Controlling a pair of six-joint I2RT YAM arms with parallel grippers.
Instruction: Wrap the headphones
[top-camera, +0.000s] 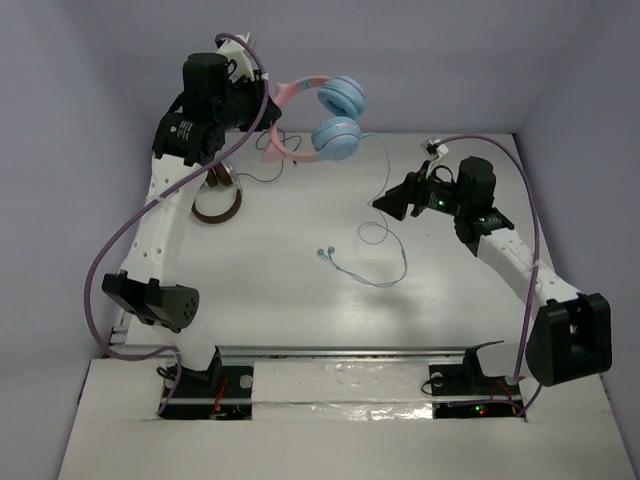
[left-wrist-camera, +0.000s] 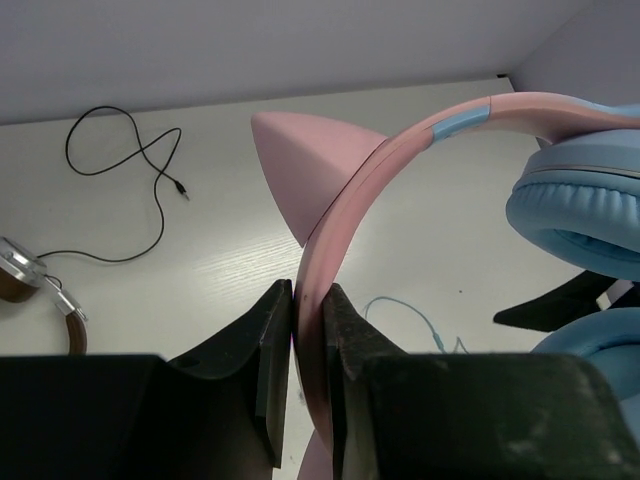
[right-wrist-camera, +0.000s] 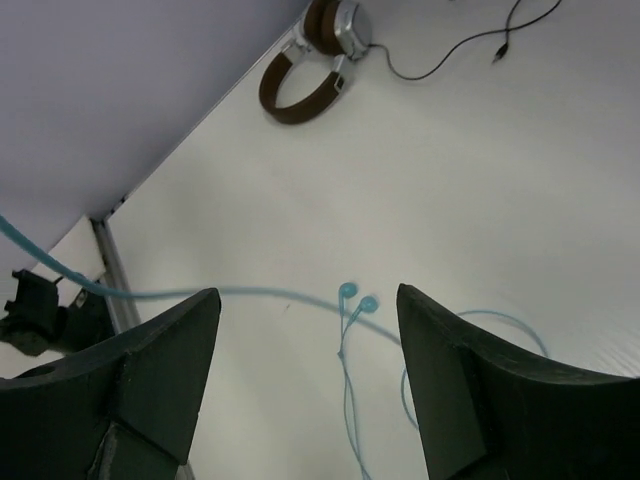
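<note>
Headphones (top-camera: 335, 115) held off the surface (top-camera: 290, 300) at far left | left wrist view alone shows left hand (left-wrist-camera: 307, 305) pinched tight on pink headband (left-wrist-camera: 400, 150) | right wrist view: right hand (right-wrist-camera: 307, 310) spread wide above blue cable (right-wrist-camera: 250, 293)

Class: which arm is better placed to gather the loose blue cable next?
Probably right: the right gripper is open near the cable, while the left gripper is shut on the headband.

Lab test cell: white table (top-camera: 280, 305), plain walls (top-camera: 450, 60).
</note>
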